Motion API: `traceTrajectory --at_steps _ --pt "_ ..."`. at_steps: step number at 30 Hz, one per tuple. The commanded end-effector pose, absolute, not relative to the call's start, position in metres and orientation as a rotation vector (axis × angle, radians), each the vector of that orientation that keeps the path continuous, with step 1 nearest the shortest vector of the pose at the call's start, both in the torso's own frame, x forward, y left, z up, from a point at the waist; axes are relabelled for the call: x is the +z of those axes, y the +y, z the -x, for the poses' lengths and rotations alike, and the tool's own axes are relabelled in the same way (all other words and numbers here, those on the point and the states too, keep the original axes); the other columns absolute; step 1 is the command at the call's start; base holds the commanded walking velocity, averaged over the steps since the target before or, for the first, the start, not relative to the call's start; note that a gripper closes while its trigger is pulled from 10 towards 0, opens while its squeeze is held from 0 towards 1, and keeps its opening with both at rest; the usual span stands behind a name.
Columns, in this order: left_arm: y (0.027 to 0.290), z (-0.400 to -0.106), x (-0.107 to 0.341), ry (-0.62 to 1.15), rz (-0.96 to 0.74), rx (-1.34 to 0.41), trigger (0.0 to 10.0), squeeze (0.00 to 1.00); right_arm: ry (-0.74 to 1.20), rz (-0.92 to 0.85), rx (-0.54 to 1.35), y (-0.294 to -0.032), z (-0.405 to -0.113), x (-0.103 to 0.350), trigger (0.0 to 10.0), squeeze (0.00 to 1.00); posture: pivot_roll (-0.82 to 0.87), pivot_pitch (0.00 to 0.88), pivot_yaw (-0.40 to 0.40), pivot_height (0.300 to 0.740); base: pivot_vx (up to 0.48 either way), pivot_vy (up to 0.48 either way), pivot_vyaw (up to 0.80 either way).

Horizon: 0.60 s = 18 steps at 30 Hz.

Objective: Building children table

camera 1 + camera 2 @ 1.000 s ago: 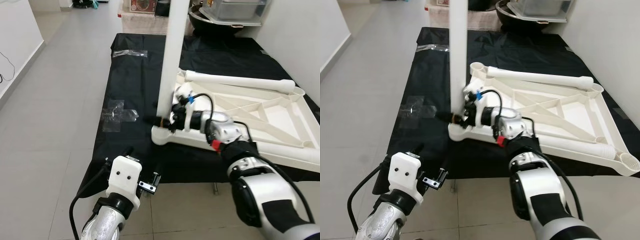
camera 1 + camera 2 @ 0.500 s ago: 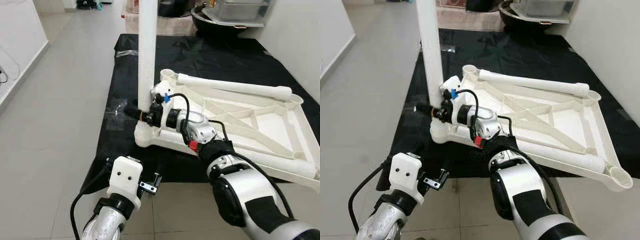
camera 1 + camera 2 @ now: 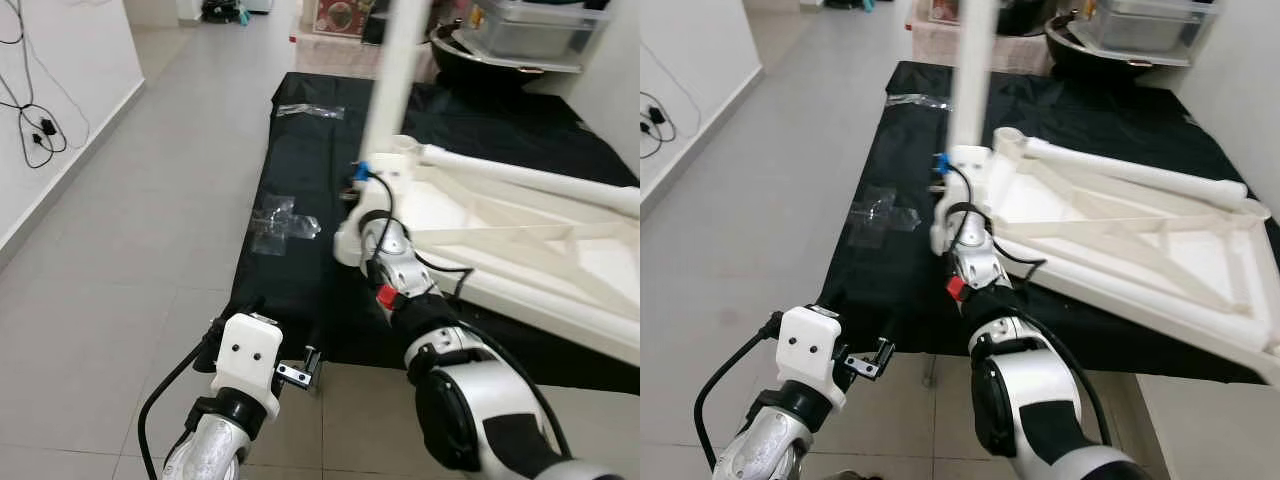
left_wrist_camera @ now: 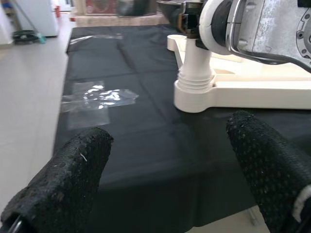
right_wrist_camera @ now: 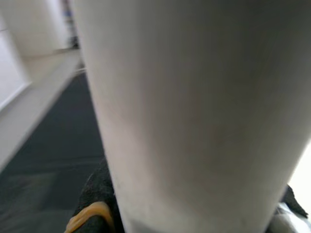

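My R gripper [image 5: 104,213] is clamped on the white table leg [image 3: 400,70], fingers round its lower end just above the corner socket; in the R wrist view the leg [image 5: 194,111] is right up against the lens w/ one black finger [image 5: 95,194] wrapped at its side. Leg stands upright in the near-left corner socket [image 4: 194,92] of the upturned white tabletop [image 3: 520,250], which lies on the black mat [image 3: 300,200] w/ its ribbed underside up. A 2nd leg [image 3: 1140,175] lies flat along the far edge of the tabletop. My L gripper [image 4: 170,179] hangs low over the floor tiles [image 3: 120,270] by the mat's near edge, jaws wide apart, nothing between them; its black pads [image 4: 73,179] frame the socket from well back. Crumpled clear plastic [image 3: 283,222] sits on the mat left of the socket, another bit [image 3: 310,110] further off near the mat's far end. Vs 0.5 s ago: whole view has swung, so camera moved; leg that stood nearly upright then now leans slightly right in the head views, and my R forearm [image 3: 400,280] now reaches almost straight ahead to the socket rather than across from the right. L gripper sits in the same low spot as before, same open spread.
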State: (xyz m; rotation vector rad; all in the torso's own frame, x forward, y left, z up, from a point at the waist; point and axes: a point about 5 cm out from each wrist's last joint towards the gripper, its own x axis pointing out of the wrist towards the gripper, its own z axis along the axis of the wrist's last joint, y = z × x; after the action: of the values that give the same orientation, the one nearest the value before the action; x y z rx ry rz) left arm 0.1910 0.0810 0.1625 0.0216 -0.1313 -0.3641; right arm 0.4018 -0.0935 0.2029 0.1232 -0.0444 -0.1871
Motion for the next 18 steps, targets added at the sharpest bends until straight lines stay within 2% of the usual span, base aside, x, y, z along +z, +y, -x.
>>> traceTrajectory --at_steps 1,2,3,4,5,6,9,10,13,14,17,18 --pt "0.080 -0.190 0.158 -0.114 -0.026 -0.377 10.0 0.00 -0.058 -0.182 -0.244 -0.091 -0.400 0.208 0.0 0.00 0.11 0.099 -0.089 0.740 0.000 0.000 0.00" --pt "0.079 -0.190 0.158 -0.113 -0.026 -0.377 10.0 0.00 -0.071 -0.197 -0.195 -0.081 -0.398 0.209 9.0 0.00 0.11 0.099 -0.089 0.740 0.000 0.000 0.00" --pt "0.079 -0.190 0.158 -0.113 -0.026 -0.377 10.0 0.00 -0.081 -0.203 -0.157 -0.075 -0.397 0.209 9.0 0.00 0.11 0.099 -0.089 0.740 0.000 0.000 0.00" --pt "0.079 -0.189 0.158 -0.112 -0.026 -0.378 10.0 0.00 -0.096 -0.217 -0.123 -0.070 -0.396 0.210 10.0 0.00 0.11 0.096 -0.090 0.740 0.000 0.000 0.00" --pt "0.079 -0.189 0.158 -0.112 -0.026 -0.378 10.0 0.00 -0.096 -0.217 -0.123 -0.070 -0.396 0.210 10.0 0.00 0.11 0.096 -0.090 0.740 0.000 0.000 0.00" --pt "0.079 -0.189 0.158 -0.111 -0.027 -0.379 10.0 0.00 -0.140 -0.221 -0.078 -0.064 -0.394 0.215 10.0 1.00 0.11 0.093 -0.089 0.740 0.000 0.000 0.00" --pt "0.079 -0.189 0.158 -0.110 -0.028 -0.381 10.0 0.00 -0.183 -0.217 -0.027 -0.061 -0.392 0.220 10.0 1.00 0.11 0.093 -0.090 0.740 0.000 0.000 0.00" --pt "0.079 -0.189 0.157 -0.108 -0.027 -0.381 10.0 0.00 -0.209 -0.180 0.004 -0.064 -0.393 0.224 10.0 0.39 0.11 0.093 -0.090 0.740 0.000 0.000 0.00" --pt "0.079 -0.189 0.157 -0.107 -0.026 -0.380 10.0 0.00 -0.214 -0.168 0.024 -0.066 -0.394 0.225 10.0 0.39 0.11 0.089 -0.089 0.740 0.000 0.000 0.00" --pt "0.078 -0.189 0.157 -0.107 -0.026 -0.381 10.0 0.00 -0.225 -0.159 0.062 -0.069 -0.395 0.226 10.0 0.00 0.11 0.086 -0.088 0.740 0.000 0.000 0.00" --pt "0.078 -0.189 0.157 -0.107 -0.026 -0.381 10.0 0.00 -0.225 -0.159 0.062 -0.069 -0.395 0.226 10.0 0.00 0.11 0.086 -0.088 0.740 0.000 0.000 0.00" --pt "0.079 -0.189 0.157 -0.107 -0.026 -0.380 10.0 0.00 -0.211 -0.174 0.179 -0.071 -0.398 0.225 10.0 0.00 0.10 0.084 -0.086 0.740 0.000 0.000 0.00"
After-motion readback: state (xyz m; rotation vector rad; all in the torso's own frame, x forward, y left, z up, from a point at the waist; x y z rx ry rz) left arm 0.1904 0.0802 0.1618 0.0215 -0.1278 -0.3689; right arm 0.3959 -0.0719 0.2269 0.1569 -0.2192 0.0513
